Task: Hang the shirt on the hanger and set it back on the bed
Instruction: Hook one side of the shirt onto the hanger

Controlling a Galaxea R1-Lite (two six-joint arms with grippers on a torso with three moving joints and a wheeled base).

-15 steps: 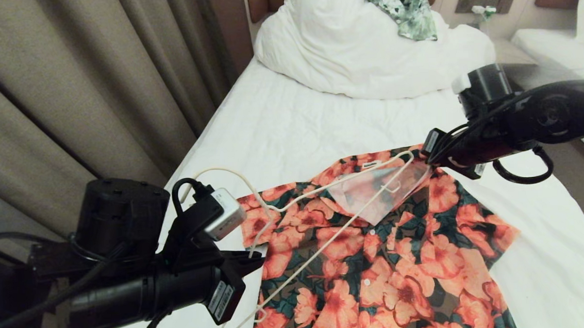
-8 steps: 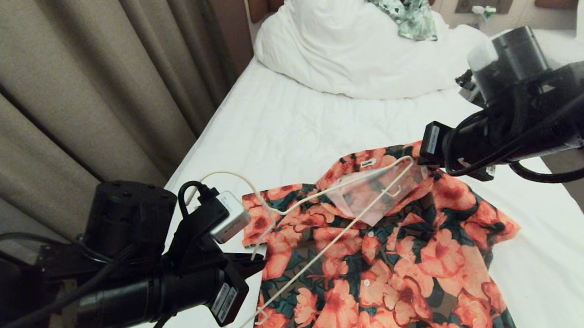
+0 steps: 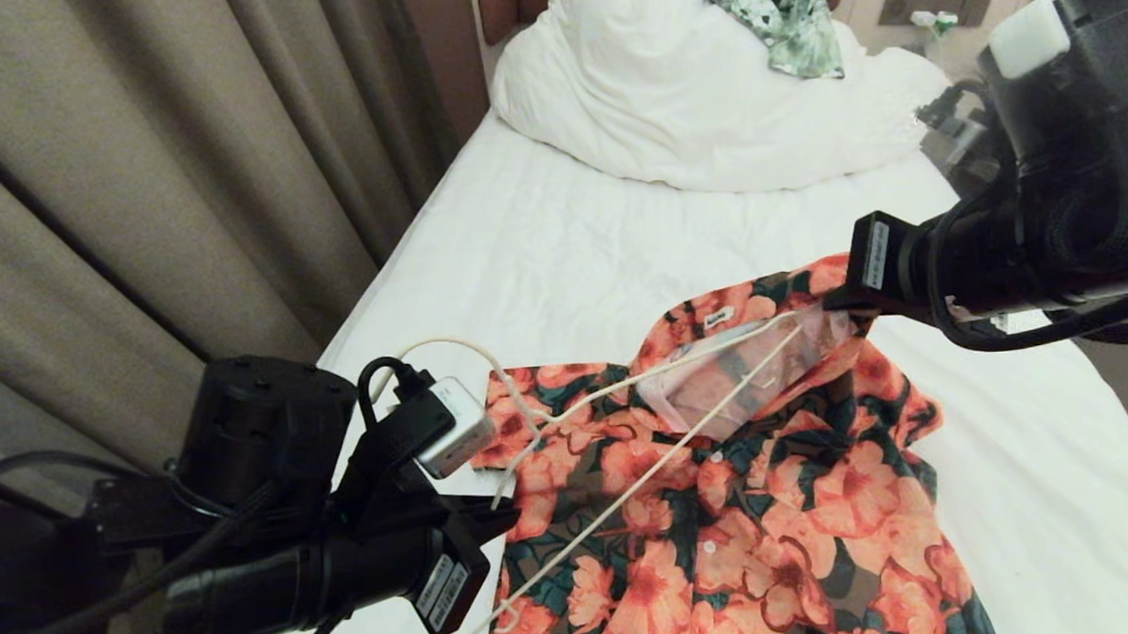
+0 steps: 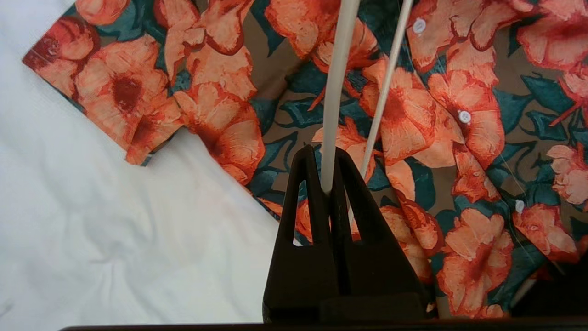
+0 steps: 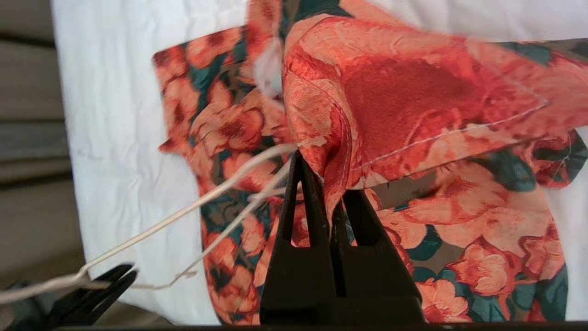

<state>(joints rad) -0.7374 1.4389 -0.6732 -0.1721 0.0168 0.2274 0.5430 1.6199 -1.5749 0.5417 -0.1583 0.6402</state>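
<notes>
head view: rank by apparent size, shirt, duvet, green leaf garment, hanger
1. shirt, running off frame
2. duvet, close second; farther from the camera, so unsure
3. hanger, long but thin wire
4. green leaf garment, smallest, cropped at the top

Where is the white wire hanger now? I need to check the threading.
The white wire hanger lies slanted across the floral shirt, its far end inside the collar, held by the left gripper.

Shirt [image 3: 750, 536] hem past the head view's lower edge; far hanger [image 3: 624, 427] end under collar.
</notes>
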